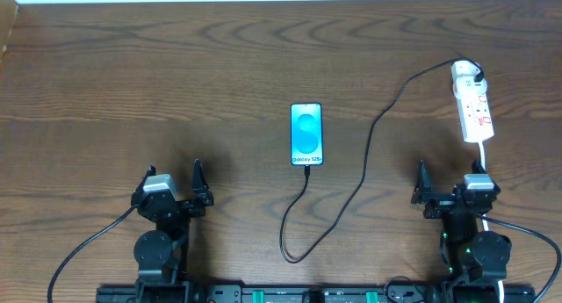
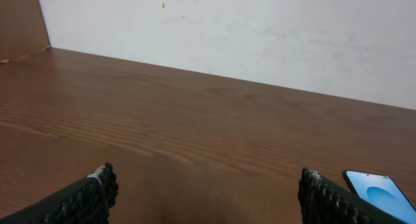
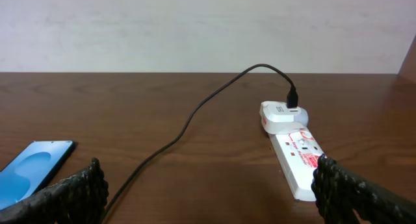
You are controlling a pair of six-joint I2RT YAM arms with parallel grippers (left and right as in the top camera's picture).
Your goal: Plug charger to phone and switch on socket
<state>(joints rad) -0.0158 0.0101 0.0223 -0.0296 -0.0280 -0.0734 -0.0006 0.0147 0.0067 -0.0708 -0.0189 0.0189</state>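
Overhead: phone (image 1: 306, 133) face-up at mid-counter (image 1: 105, 75); charger (image 1: 373, 145) runs from socket (image 1: 475, 105) at far right, loops, and its tip meets the phone's lower edge, seating too small to judge; left fingers (image 1: 198, 178) and right fingers (image 1: 421, 178) apart, empty, well apart from all three.
Left wrist: fingers apart; phone corner at lower right.
Right wrist: fingers apart; white adapter (image 3: 284, 115) sits in socket; switch state unreadable.
Judgement: plugging perhaps done; switching probably left.
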